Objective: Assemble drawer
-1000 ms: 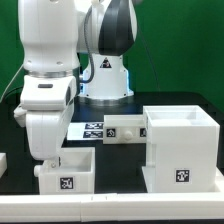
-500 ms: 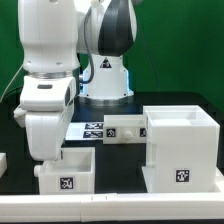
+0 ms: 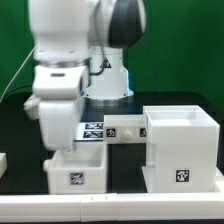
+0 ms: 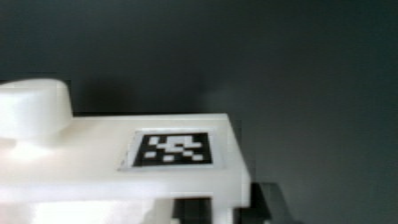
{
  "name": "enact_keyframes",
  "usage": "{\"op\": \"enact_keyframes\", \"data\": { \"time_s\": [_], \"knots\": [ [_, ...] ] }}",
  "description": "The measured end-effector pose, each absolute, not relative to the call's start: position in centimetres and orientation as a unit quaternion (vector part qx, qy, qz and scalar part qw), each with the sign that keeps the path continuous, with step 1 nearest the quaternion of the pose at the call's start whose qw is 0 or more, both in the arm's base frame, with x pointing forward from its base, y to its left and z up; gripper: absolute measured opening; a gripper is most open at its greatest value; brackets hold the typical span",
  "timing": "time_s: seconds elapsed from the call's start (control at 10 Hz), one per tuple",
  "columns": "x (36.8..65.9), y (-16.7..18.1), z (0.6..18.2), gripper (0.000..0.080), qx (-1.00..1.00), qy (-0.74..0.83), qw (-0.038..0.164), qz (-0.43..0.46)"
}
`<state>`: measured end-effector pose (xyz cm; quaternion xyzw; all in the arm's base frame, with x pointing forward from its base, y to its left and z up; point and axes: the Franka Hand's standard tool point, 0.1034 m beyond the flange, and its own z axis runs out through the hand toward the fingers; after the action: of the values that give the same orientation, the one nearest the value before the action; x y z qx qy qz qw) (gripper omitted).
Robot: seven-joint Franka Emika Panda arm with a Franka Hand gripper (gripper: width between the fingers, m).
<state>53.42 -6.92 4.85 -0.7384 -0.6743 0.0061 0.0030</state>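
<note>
Right, drawer [image 3: 75,172] on desk [image 3: 125,165] under my wrist, at 9 o'clock from case [image 3: 182,150] in exterior view, apart. Jaws: one finger [image 4: 267,205] against its wall, mate hidden, can't tell grip. Looks light, stiff, slick; I'd pinch a side wall, not the knob [image 4: 32,105].

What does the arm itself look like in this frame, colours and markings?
The arm is glossy white with bulky, rounded links, a dark grey joint cap near the top, and a small triangular warning sticker lower down. The fingers are black.
</note>
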Motion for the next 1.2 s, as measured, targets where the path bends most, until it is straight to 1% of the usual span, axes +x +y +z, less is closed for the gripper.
{"op": "enact_keyframes", "data": {
  "time_s": [0.1,0.5,0.6,0.9,1.0,1.2],
  "knots": [
    [53.4,-6.2,5.0,0.0039,-0.735,-0.678,-0.003,0.0],
    [53.2,-6.5,4.7,0.0039,-0.738,-0.675,0.0,0.002],
    [53.3,-6.0,4.7,0.0039,-0.74,-0.672,-0.001,0.002],
    [53.7,-1.0,4.8,0.0039,-0.729,-0.684,-0.004,0.002],
    [53.8,-0.8,4.5,0.0039,-0.725,-0.688,-0.013,-0.005],
    [53.7,-1.1,4.4,0.0039,-0.728,-0.686,-0.012,-0.004]
  ]
}}
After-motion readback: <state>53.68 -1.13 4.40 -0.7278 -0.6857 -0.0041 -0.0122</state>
